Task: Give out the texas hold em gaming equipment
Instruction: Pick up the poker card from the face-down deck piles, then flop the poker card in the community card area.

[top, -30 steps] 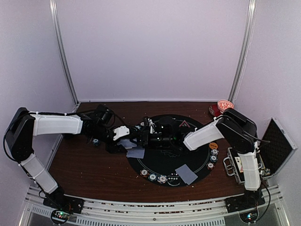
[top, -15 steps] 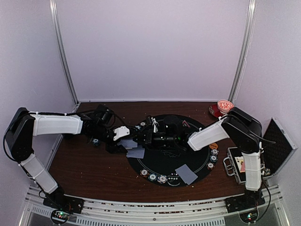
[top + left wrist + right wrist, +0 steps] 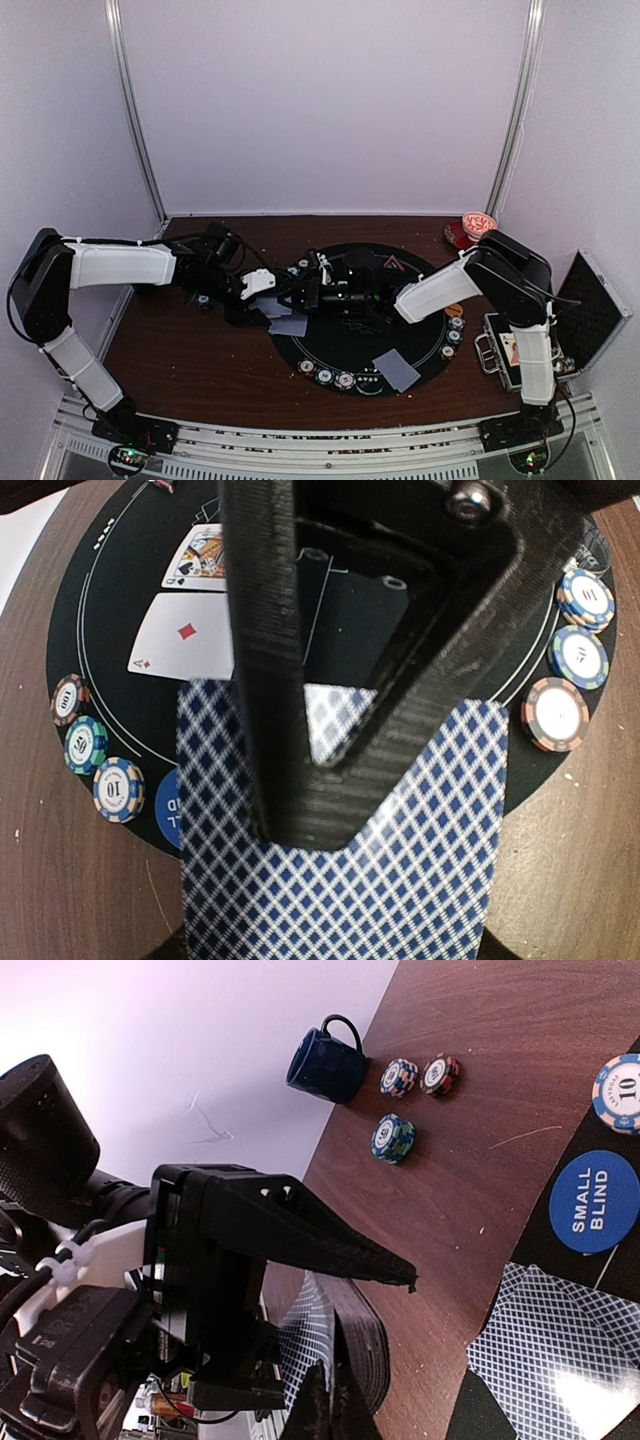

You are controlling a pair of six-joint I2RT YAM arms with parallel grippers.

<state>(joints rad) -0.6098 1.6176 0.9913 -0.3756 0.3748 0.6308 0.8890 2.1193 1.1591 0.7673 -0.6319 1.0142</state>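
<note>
Your right pincer (image 3: 325, 1405) is sitting with its jaws pressed together, tips right against the card (image 3: 400, 880). Whether those tips are actually pinching it, you cannot tell. Your left pincer (image 3: 268, 300) is gripping that card, patterned back up, with its jaws part-way closed. Both pincers are meeting over the left edge of the round black mat (image 3: 110, 600).

Beyond the card, an ace (image 3: 190, 635) of diamonds and a court card (image 3: 205, 558) are lying face up on the mat. Three rim chips (image 3: 85, 742) are lining one side of the mat and three more, the far chips (image 3: 577, 657), are lining the other. A blue disc (image 3: 594, 1201) reading SMALL BLIND is lying just beside two face-down cards (image 3: 555, 1335).

Off the mat, three loose chips (image 3: 392, 1137) are resting on the table (image 3: 520, 1020) near a dark mug (image 3: 325, 1060).

In the top view, two overlapping cards are lying face down at the mat's near edge, beside a chip row (image 3: 325, 377). An orange disc (image 3: 453, 310) is sitting at the right edge and a red triangle (image 3: 388, 262) at the far side.
</note>
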